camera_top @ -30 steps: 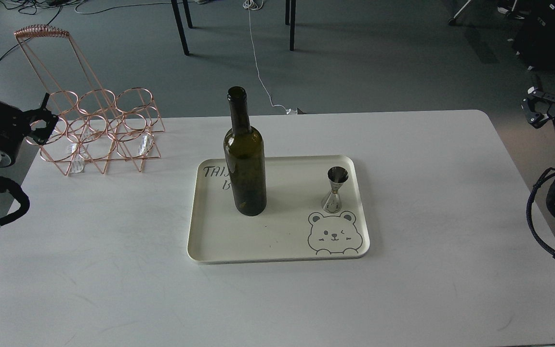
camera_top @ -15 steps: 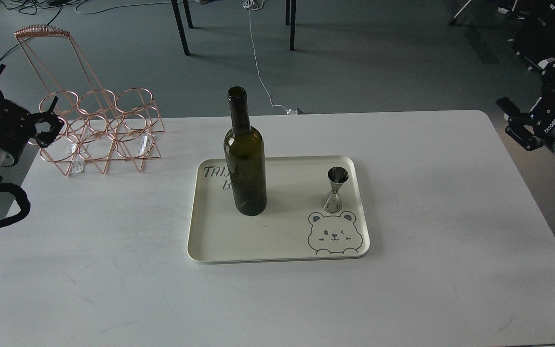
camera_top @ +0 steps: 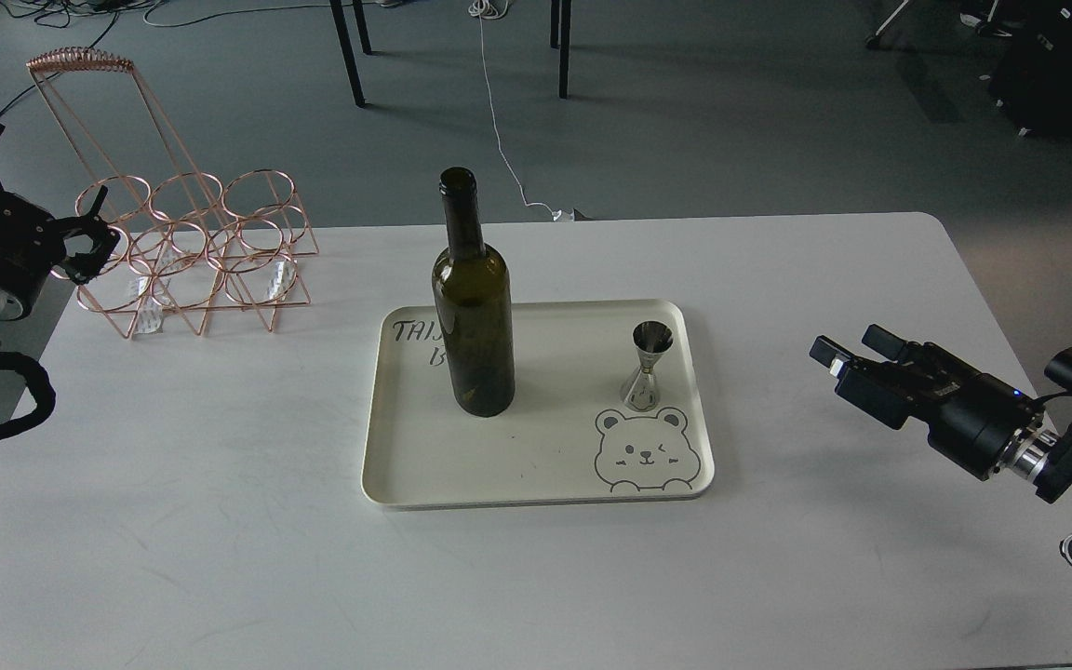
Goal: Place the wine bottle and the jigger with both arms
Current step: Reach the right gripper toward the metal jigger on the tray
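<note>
- The right gripper (camera_top: 848, 355) hangs over the white table (camera_top: 220, 521), to the right of the tray (camera_top: 536, 489) and well apart from it, its tip turned toward the tray.
- Two dark fingers show at the right gripper's tip with a wide gap between them; they grip nothing.
- The left gripper (camera_top: 87, 244) sits at the table's far left edge, far to the left of the tray, just left of the copper wire rack (camera_top: 192, 251).
- The left gripper's fingers stand spread apart, with nothing between them.
- The wine bottle (camera_top: 473, 307) stands upright in the left half of the tray, dark green, its mouth uncorked; it hides part of the lettering printed on the tray floor.
- The jigger (camera_top: 648, 365) stands upright in the right half of the tray, well apart from the bottle, a shiny metal double cone with its open cup upward.
- A printed bear face (camera_top: 646, 451) lies in the tray's near right corner, just in front of the jigger's foot.
- The tray is cream, with rounded corners, and lies near the middle of the table.
- The wire rack stands on the table's far left corner, beyond and to the left of the tray; its rings hold no bottle.
- A white cable (camera_top: 499, 121) runs over the grey floor beyond the table, behind the tray.
</note>
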